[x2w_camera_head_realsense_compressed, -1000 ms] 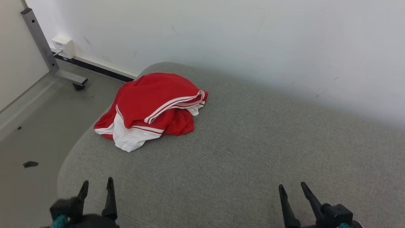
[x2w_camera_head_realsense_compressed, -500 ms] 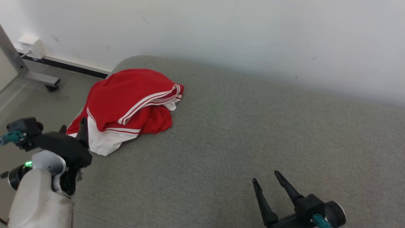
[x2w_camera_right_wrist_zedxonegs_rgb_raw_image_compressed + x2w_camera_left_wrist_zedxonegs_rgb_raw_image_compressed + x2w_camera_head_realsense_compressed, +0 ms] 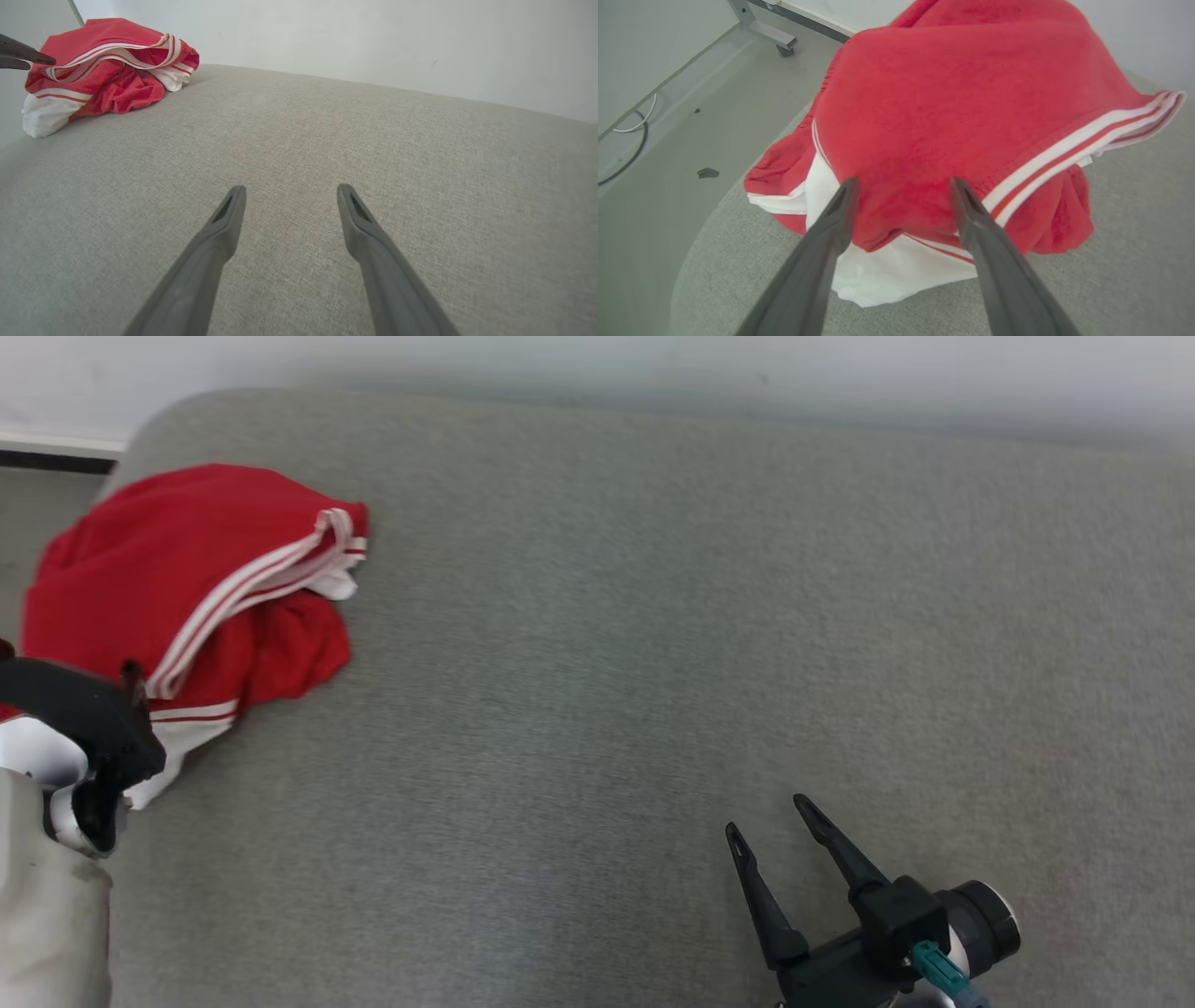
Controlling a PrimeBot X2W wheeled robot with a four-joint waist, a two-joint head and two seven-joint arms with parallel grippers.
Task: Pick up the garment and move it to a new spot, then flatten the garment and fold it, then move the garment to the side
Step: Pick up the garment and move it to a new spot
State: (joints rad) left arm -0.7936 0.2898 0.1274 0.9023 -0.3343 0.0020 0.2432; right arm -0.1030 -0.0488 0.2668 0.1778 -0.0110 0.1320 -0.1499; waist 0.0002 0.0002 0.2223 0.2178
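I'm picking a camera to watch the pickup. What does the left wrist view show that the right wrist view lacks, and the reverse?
Left wrist view: the left gripper, open, poised right at the crumpled garment, plus floor, a cable and a wheeled frame leg.
Right wrist view: the right gripper, open above bare cushion, with the garment far off at upper left.
Shared: the red and white garment, the grey cushion, the white wall.
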